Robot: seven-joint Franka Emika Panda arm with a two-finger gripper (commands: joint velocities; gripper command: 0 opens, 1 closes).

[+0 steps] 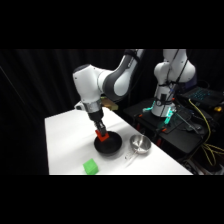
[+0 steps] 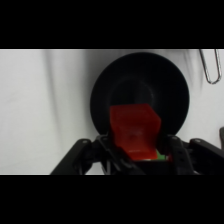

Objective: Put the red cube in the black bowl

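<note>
the jaws are clamped on two opposite flat faces of the small bright red cube, seemingly light, stiff and easily held, hanging just above the round matte black bowl, with the shiny metal bowl at its three o'clock.

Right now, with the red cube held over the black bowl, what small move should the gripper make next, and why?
Probably open the fingers, perhaps after lowering slightly. The gripper holds the red cube directly above the black bowl, and the wrist view shows the bowl's dark inside behind the cube, so it should drop inside rather than onto the table.
</note>
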